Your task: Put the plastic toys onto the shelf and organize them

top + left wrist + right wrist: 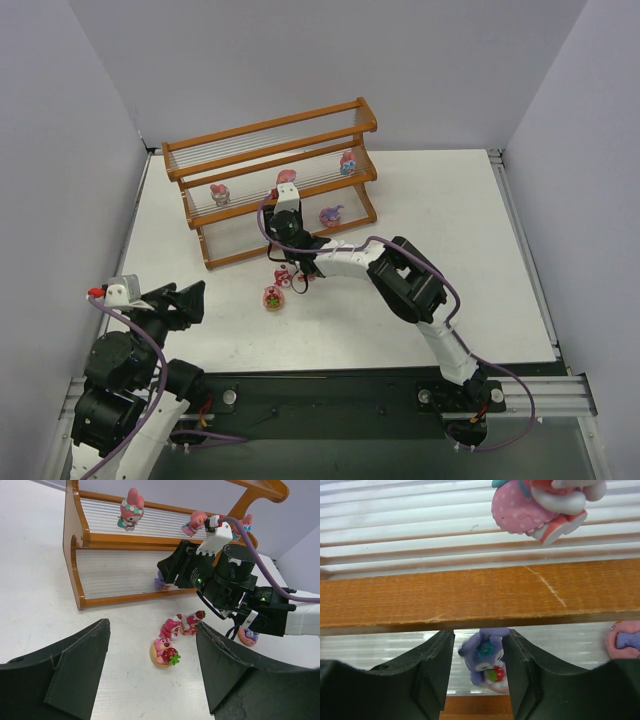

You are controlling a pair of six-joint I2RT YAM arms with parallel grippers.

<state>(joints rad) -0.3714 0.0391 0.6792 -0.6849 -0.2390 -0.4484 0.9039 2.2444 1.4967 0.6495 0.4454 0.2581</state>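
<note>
A white table [450, 250] walled in pale grey carries an orange-brown wooden stepped shelf [270, 128] with pale rod tiers along its far edge. Your right gripper [480, 635] reaches under the middle rail. Its fingers are partly parted either side of a small purple eared plastic figurine [482, 662], which stands upright on the lowest tier. You cannot tell whether they pinch it. This looks like the setting-down step, so next you likely need to open clear and back straight out without tipping it. Three pink figurines [287, 178] stand on the middle tier. Several pink-red toys [273, 297] sit on the table before the shelf. Your left gripper [152, 625] hovers wide open and empty by the near-left corner.
</note>
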